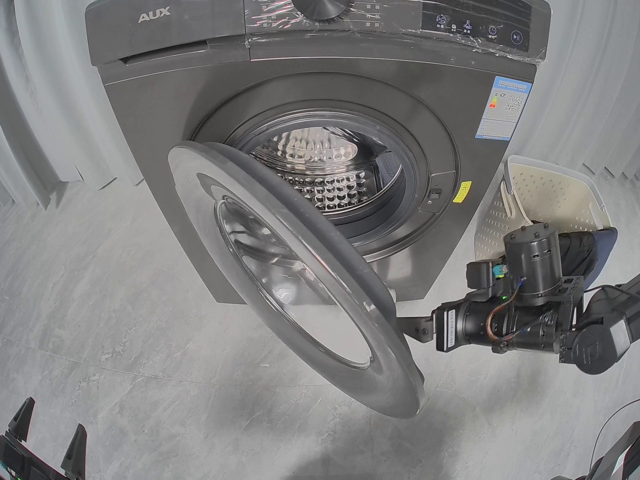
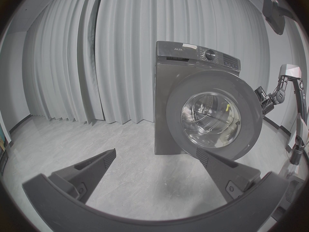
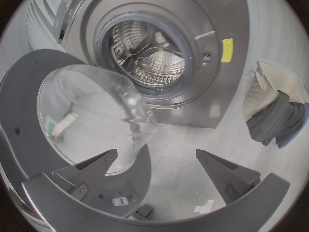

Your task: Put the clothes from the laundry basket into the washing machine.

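Note:
The grey washing machine [image 1: 313, 101] stands with its round door [image 1: 293, 281] swung wide open toward me. Its steel drum [image 1: 320, 161] shows no clothes inside. To the machine's right is the white laundry basket [image 1: 560, 195], with dark clothes [image 1: 587, 248] hanging over its rim. My right gripper [image 1: 415, 328] is beside the door's free edge, partly hidden behind it. In the right wrist view this gripper [image 3: 154, 165] is open and holds nothing; the drum [image 3: 148, 58] and the dark clothes [image 3: 276, 120] lie ahead of it. My left gripper [image 1: 52, 421] is low at the near left, open and holding nothing [image 2: 154, 165].
Grey tiled floor [image 1: 100, 315] spreads in front of the machine and to its left. Pale curtains [image 2: 96, 65] hang behind it. The open door juts out between my arms, and the basket stands close against the machine's right side.

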### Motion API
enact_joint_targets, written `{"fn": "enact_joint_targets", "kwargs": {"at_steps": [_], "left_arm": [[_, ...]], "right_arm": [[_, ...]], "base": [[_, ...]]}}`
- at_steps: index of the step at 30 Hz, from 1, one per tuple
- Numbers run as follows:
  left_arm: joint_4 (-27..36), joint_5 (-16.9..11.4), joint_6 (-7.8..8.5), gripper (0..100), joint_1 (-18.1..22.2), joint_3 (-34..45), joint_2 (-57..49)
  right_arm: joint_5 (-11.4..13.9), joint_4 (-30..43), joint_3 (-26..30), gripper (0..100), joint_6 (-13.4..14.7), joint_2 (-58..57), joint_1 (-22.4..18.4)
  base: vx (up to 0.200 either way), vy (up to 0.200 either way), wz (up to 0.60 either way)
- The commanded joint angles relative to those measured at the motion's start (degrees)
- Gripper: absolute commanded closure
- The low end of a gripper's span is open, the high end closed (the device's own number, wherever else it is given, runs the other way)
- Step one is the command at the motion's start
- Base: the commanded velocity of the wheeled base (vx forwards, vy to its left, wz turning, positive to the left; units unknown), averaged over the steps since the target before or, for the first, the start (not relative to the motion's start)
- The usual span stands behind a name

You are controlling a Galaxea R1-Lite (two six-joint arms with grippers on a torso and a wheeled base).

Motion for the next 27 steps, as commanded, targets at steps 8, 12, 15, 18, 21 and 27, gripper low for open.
{"fn": "enact_joint_targets", "kwargs": {"at_steps": [8,12,15,18,21,27], "left_arm": [[0.00,-0.02,-0.08,0,-0.07,0.92,-0.95],[0.00,-0.02,0.01,0,-0.07,0.92,-0.95],[0.00,-0.02,0.01,0,-0.07,0.92,-0.95],[0.00,-0.02,0.01,0,-0.07,0.92,-0.95],[0.00,-0.02,0.01,0,-0.07,0.92,-0.95],[0.00,-0.02,0.01,0,0.02,0.92,-0.95]], "right_arm": [[0.54,-6.54,2.06,0,-0.54,0.91,1.09],[0.54,-6.45,-0.23,0,-0.72,1.09,-3.39],[0.54,-6.28,-1.90,0,-0.63,1.26,-5.15],[0.54,-5.84,-4.89,0,-0.63,3.46,-6.38],[0.45,-6.36,-6.38,0,-0.54,8.12,-5.77],[0.45,-6.63,-9.02,0,-0.19,15.06,0.30]], "base": [[0.000,0.000,0.00],[0.000,0.000,0.00],[0.000,0.000,0.00],[0.000,0.000,0.00],[0.000,0.000,0.00],[0.000,0.000,0.00]]}}
